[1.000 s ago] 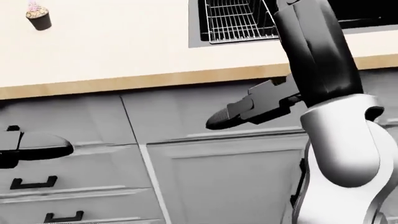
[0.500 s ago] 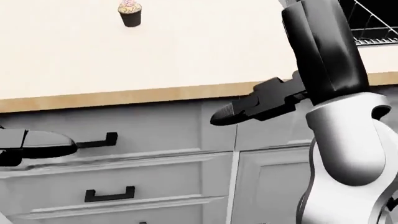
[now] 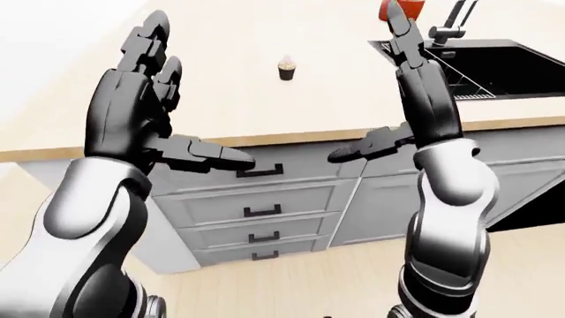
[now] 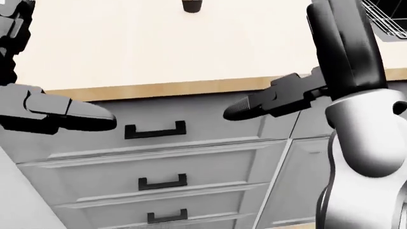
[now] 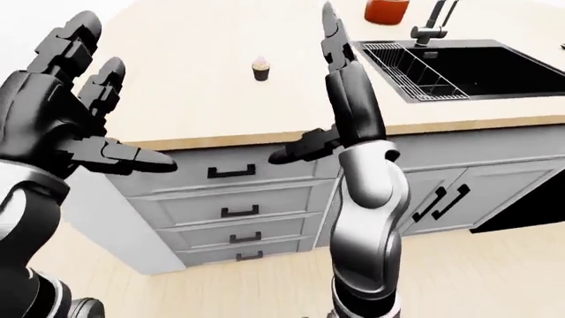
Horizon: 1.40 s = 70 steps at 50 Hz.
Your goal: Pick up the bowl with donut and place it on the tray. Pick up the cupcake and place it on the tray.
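A small cupcake (image 5: 260,67) in a dark wrapper with pale pink topping stands alone on the beige counter (image 5: 203,106), towards the top middle of both eye views. Only its base shows at the top edge of the head view. My left hand (image 3: 194,99) is raised at the left, fingers spread upward and thumb pointing right, with nothing in it. Right of the middle my right hand (image 3: 366,86) is also raised and open, fingers straight up, and holds nothing. Both hands are well short of the cupcake. No bowl, donut or tray is in view.
A black sink (image 5: 481,66) with a wire rack (image 5: 410,76) and a faucet (image 5: 430,26) sits in the counter at the upper right. A red container (image 5: 387,10) stands beyond it. Grey drawers with black handles (image 5: 231,172) and cabinet doors run below the wooden counter edge.
The whole picture has slid right, so the camera has moved: the cupcake went from top left to top middle, the sink mostly left the head view, and my left hand now shows higher.
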Available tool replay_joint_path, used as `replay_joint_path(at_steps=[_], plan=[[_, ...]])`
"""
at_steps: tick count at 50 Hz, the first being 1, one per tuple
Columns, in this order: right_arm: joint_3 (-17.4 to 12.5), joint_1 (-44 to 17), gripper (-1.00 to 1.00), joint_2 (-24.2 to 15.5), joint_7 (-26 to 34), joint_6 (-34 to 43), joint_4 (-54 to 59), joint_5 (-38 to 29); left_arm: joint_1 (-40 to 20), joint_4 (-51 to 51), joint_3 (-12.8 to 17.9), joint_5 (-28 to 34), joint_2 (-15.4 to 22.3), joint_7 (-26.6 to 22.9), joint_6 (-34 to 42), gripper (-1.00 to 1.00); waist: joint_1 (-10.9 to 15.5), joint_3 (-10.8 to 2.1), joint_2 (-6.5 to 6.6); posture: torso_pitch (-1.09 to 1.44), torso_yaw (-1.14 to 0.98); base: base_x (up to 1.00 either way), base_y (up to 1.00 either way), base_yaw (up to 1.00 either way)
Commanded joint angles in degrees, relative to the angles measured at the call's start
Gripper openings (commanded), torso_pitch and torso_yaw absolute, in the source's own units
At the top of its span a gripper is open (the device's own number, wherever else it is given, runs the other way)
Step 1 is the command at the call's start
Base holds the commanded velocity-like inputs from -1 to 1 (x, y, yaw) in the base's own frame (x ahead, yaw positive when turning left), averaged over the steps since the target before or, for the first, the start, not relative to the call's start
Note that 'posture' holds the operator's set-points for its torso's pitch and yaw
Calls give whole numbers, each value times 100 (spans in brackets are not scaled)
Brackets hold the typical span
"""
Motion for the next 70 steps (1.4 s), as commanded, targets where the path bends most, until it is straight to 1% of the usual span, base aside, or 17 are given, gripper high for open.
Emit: replay_joint_path(at_steps=[1, 10, 14, 19, 21, 22, 25, 29, 36, 39, 47, 51, 54, 61, 65, 66, 70], plan=[[-73, -162, 100, -49, -168, -26, -100, 248, -267, 25, -60, 208, 29, -115, -68, 100, -16, -127, 43, 0, 0, 0, 0, 0], [-411, -463, 100, -413, -641, 303, 285, 1390, -894, 666, -424, 943, -223, -456, -196, 100, -45, -26, -38, 0, 0, 0, 0, 0], [-368, -502, 100, -527, -763, 448, 222, 1638, -827, 900, -404, 1163, -354, -559, -502, 100, -61, -129, -89, 0, 0, 18, 0, 0], [-338, -513, 100, -580, -847, 477, 190, 1787, -705, 782, -373, 1250, -444, -611, -536, 100, -77, -28, -363, 0, 0, 44, 0, 0], [-317, -508, 100, -591, -871, 482, 180, 1815, -612, 729, -361, 1271, -479, -623, -577, 100, -65, -150, -659, 0, 0, 48, 0, 0], [-309, -498, 100, -594, -885, 467, 187, 1829, -559, 715, -349, 1279, -497, -630, -611, 100, -20, 30, -425, 0, 0, 49, 0, 0], [-290, -475, 100, -594, -909, 443, 195, 1856, -430, 735, -332, 1307, -525, -658, -736, 100, -3, -182, -439, 0, 0, 48, 0, 0], [-210, -478, 100, -554, -900, 484, 133, 1831, -437, 601, -286, 1289, -532, -654, -605, 100, -24, -144, -309, 0, 0, 49, 0, 0], [-216, -512, 100, -527, -854, 453, 147, 1841, -384, 539, -220, 1255, -509, -632, -599, 100, -171, -192, 167, 0, 0, 52, 0, 0], [-204, -534, 100, -524, -829, 527, 86, 1827, -414, 449, -224, 1227, -503, -609, -503, 100, -136, 26, 250, 0, 0, 53, 0, 0], [-242, -520, 100, -529, -839, 574, 20, 1860, -429, 453, -241, 1211, -477, -613, -507, 100, 16, -51, -14, 0, 0, 53, 0, 0], [-247, -506, 100, -530, -861, 583, -2, 1899, -480, 461, -265, 1216, -465, -614, -473, 100, 63, -201, -465, 0, 0, 53, 0, 0], [-266, -493, 100, -546, -881, 547, 32, 1935, -522, 459, -262, 1219, -455, -621, -432, 100, 14, -31, -450, 0, 0, 53, 0, 0], [-301, -514, 100, -591, -902, 592, -11, 1988, -649, 400, -273, 1222, -433, -625, -277, 100, -90, -11, -379, 0, 0, 22, 0, 0], [-293, -492, 100, -598, -913, 627, -57, 2001, -671, 395, -281, 1233, -431, -634, -257, 100, -88, -131, 117, 0, 0, 0, 0, 0], [-296, -475, 100, -599, -923, 603, -48, 2010, -682, 383, -285, 1235, -430, -633, -234, 100, -152, -134, -120, 0, 0, 0, 0, 0], [-314, -468, 100, -628, -928, 602, -75, 2034, -716, 392, -297, 1250, -432, -639, -209, 100, -97, -51, 104, 0, 0, 0, 0, 0]])
